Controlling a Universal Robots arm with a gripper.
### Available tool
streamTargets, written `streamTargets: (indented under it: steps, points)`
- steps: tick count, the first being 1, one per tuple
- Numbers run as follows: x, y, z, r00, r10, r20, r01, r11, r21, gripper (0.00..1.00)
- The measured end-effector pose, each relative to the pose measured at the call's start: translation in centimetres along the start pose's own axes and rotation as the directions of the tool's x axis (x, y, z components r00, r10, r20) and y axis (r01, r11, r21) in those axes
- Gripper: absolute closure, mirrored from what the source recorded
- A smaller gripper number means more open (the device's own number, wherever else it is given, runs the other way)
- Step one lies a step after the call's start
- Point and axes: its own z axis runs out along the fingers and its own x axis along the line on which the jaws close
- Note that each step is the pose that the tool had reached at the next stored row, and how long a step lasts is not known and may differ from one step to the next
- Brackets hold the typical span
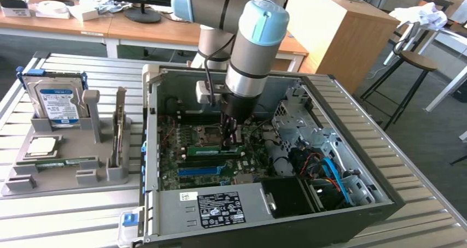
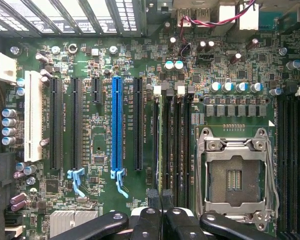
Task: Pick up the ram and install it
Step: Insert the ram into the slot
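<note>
Arm vertical (pincer on ram)

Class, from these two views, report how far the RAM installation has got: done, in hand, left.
Done: the ram is lifted and inside the open case. In hand: the gripper holds it low over the memory slots beside the CPU socket. Left: seating it; whether it has entered a slot cannot be told.

A slatted metal table carries an open computer case, which surrounds the pincer. A grey parts holder lies well apart from it.
</note>
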Motion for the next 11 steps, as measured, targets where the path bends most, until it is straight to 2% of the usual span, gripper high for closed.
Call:
streamTargets:
  steps: [11]
  points:
    - [0.0, -0.1, 0.0, 0.9999, -0.011, -0.0002, 0.011, 0.9999, 0.0001, 0.89]
